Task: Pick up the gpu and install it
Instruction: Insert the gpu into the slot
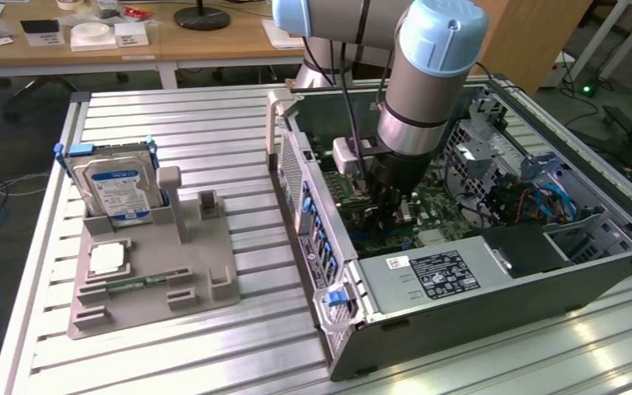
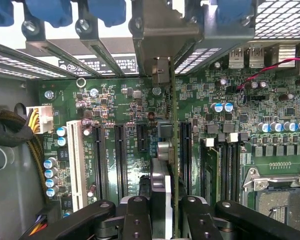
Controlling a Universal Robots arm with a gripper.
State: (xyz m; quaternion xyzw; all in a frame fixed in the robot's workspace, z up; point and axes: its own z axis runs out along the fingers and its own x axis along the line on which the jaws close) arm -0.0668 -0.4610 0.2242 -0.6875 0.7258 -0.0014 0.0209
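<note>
The gpu (image 2: 173,150) stands on edge between the fingers (image 2: 140,220), seen from above in the wrist view as a thin green board line with a heatsink block and silver capacitor cans on one face. Its metal bracket (image 2: 160,70) points toward the rear slot openings of the computer case (image 1: 492,304), and its lower edge sits over a black expansion slot (image 2: 186,150) on the motherboard (image 2: 240,120). The gripper (image 2: 162,220) is closed on the card's upper edge, one finger on each face; gripped this way, the card hangs vertical and its connector edge can meet the slot squarely. How far the connector has entered the slot cannot be told, since the card's own body covers that line.

In the exterior view the arm (image 1: 426,82) reaches down into the open case, and its wrist hides the card and fingers there. On the slatted surface (image 1: 184,132) toward the exterior view's left, a grey parts holder (image 1: 151,271) carries the hard drive (image 1: 113,185) with its blue label, upright in a cradle, and a small green memory stick (image 1: 135,282) lying flat. The power supply (image 1: 437,276) sits at the near end of the case.
</note>
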